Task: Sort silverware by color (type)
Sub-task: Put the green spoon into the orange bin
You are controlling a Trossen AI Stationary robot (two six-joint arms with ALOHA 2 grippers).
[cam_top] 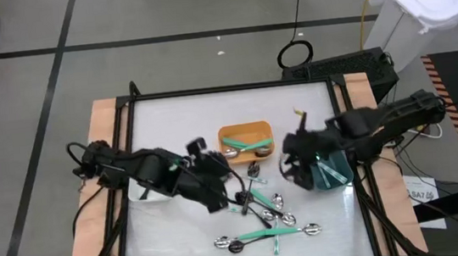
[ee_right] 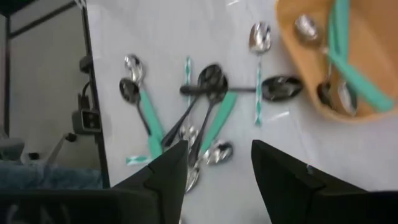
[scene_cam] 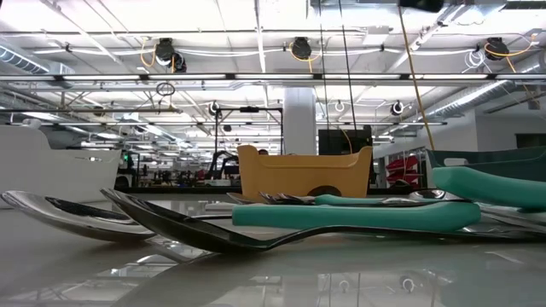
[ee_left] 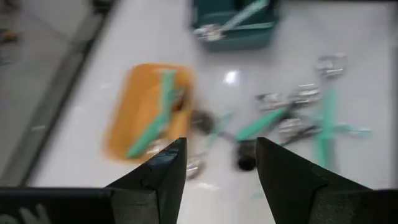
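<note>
The silverware (cam_top: 265, 214) lies in a loose heap on the white table, near its front middle: silver spoon heads with teal handles, and all-black spoons (ee_right: 205, 118). More teal-handled spoons lie in the orange bin (cam_top: 245, 141) and in the dark teal bin (cam_top: 333, 172). My left gripper (ee_left: 221, 146) hangs open above the table just left of the heap (ee_left: 292, 118), nothing between its fingers. My right gripper (ee_right: 219, 149) hangs open and empty between the dark teal bin and the heap. In the low view, spoons (scene_cam: 171, 223) lie flat close to the camera.
A white bin (cam_top: 146, 190) sits at the table's left, partly under my left arm. The orange bin (scene_cam: 303, 170) stands at mid-table behind the heap. Black rails frame the table (cam_top: 177, 116); bare tabletop shows at the far side and front left.
</note>
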